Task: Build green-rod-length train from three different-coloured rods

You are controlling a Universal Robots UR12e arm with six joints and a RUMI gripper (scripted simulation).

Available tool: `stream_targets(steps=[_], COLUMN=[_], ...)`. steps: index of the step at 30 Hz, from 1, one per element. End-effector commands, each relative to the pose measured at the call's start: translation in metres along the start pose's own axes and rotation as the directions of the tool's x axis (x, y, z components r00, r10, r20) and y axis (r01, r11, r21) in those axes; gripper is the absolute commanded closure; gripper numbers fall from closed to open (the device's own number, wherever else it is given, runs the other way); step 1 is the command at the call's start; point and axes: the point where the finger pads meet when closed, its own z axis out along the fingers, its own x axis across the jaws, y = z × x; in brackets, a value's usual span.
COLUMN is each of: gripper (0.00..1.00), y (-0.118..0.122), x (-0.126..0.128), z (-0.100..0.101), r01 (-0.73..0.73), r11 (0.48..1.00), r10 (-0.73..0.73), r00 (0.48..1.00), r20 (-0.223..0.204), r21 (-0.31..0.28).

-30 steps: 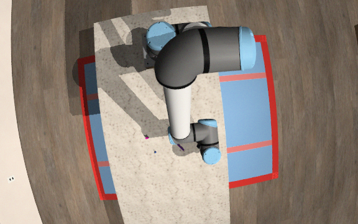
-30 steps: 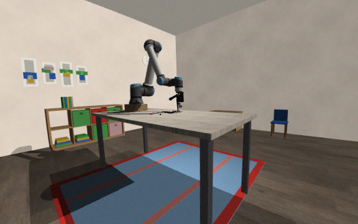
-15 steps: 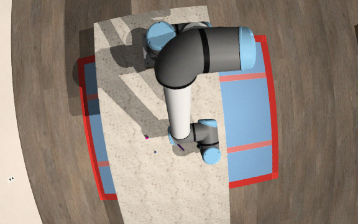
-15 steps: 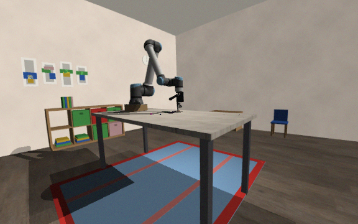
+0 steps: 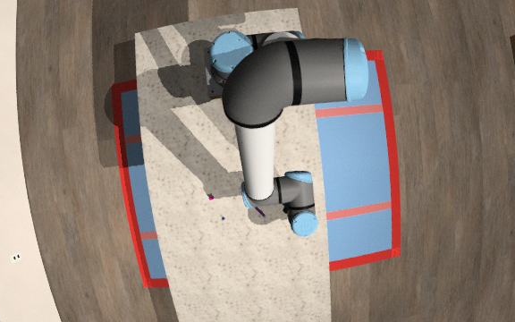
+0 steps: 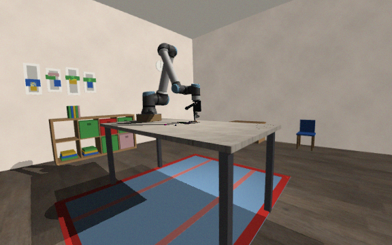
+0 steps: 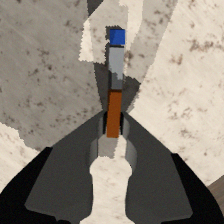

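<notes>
Jaws [image 6: 196,121] clamped on the orange rod [image 7: 114,114], lined up end to end with grey [image 7: 116,67] and blue rods [image 7: 117,37].

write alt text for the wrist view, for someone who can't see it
Blue, grey and orange rods lie end to end in a nearly straight line on a speckled tabletop. The gripper, its dark jaws coming in from the bottom, is closed on the orange rod, the one nearest it.

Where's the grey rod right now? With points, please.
Wrist view, upper middle: the grey rod [image 7: 116,65] lies in line between the blue rod [image 7: 117,37] and the orange rod [image 7: 114,112].
</notes>
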Motion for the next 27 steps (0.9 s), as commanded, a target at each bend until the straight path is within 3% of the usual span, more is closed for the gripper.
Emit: stream_targets(steps=[1, 8, 21, 27], gripper=[0.94, 0.86, 0.86, 0.86], y=[0.001, 0.001, 0.001, 0.001], x=[0.0, 0.0, 0.0, 0.0], z=[-0.001, -0.001, -0.001, -0.014], r01=[0.0, 0.0, 0.0, 0.0], r11=[1.0, 1.0, 1.0, 1.0], r10=[0.0, 0.0, 0.0, 0.0], r00=[1.0, 1.0, 1.0, 1.0], r20=[0.001, 0.001, 0.001, 0.001], r21=[-0.001, -0.001, -0.001, -0.001])
